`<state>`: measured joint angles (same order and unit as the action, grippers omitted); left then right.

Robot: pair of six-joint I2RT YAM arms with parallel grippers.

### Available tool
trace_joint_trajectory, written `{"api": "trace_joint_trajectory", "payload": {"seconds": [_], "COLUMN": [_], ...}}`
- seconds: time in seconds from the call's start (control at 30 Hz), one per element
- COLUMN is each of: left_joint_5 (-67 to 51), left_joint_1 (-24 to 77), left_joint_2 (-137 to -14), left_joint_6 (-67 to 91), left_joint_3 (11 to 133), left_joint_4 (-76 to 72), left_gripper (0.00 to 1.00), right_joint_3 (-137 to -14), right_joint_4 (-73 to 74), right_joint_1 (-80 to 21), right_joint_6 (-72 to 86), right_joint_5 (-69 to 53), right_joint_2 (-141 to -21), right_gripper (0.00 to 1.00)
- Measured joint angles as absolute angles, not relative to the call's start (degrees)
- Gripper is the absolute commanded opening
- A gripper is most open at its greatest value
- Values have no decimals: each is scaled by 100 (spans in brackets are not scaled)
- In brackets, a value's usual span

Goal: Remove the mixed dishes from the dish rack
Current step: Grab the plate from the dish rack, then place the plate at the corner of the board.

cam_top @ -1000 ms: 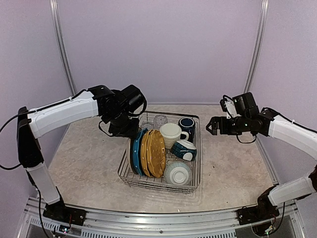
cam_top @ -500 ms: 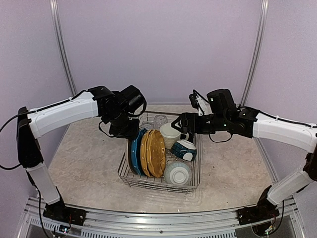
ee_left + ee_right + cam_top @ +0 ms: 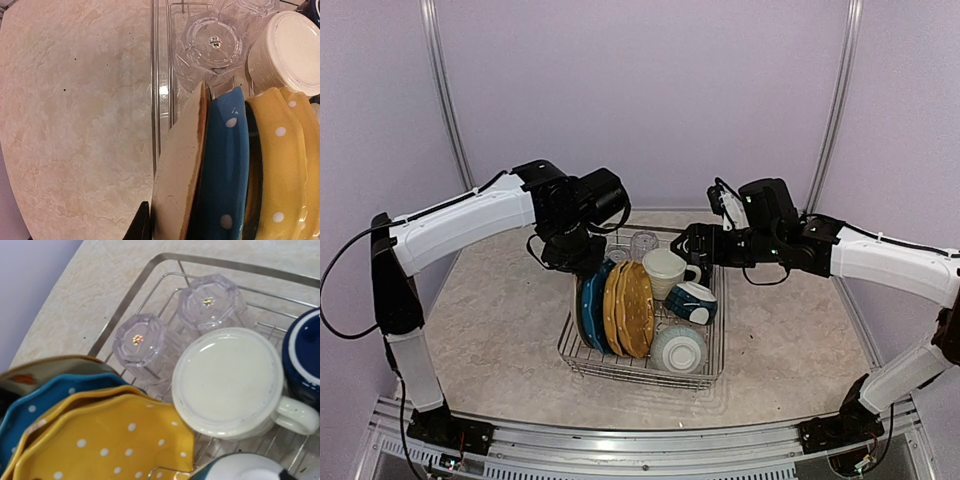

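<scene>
Left gripper point(image 3: 582, 264) beside beige plate point(image 3: 177, 175), its fingers' spread unclear; right gripper point(image 3: 688, 245) open over cream mug point(image 3: 227, 382).

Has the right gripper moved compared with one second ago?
Yes. The right gripper went left in the top view: from right of the dish rack to above its far end, near the cream mug.

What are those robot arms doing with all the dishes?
They are emptying the dish rack, but nothing has been lifted out yet. The spotted plates, the cream mug, the navy mug and the glasses all sit inside it. The left hand hangs right over the plates at the rack's left side. The right hand hovers above the mugs at the back. The right hand is open; I cannot tell if the left is.
</scene>
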<state>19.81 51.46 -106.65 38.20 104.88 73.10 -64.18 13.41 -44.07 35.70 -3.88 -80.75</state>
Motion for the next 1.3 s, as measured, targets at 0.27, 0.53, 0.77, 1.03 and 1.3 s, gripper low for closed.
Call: {"api": "trace_joint_trajectory", "payload": {"seconds": [0.27,0.53,0.77,1.03,1.3], "left_joint_5": [2519,2602,2508,2115,1361], "left_joint_1": [5225,5223,5240,4890,3981], "left_joint_2": [-10665,-10551,-10077,-9638,-8879], "left_joint_6": [3695,3509,3308,3074,2860], "left_joint_3": [11380,11386,11546,11380,10768], "left_joint_4": [7988,8038,8086,7787,7089], "left_gripper": [0,0,0,0,0], "right_joint_3": [-6418,-6418,-6418,-6418,-6418], "right_joint_4": [1341,1343,1345,1354,1378], "right_joint_1": [-4407,-4407,-4407,-4407,-4407], "right_joint_6": [3564,3559,3559,3559,3562], "right_joint_5": [-261,-224,-156,-117,-102], "right_joint_2": [-8075,-8075,-8075,-8075,-8075], "right_gripper": [100,100,100,100,100]}}
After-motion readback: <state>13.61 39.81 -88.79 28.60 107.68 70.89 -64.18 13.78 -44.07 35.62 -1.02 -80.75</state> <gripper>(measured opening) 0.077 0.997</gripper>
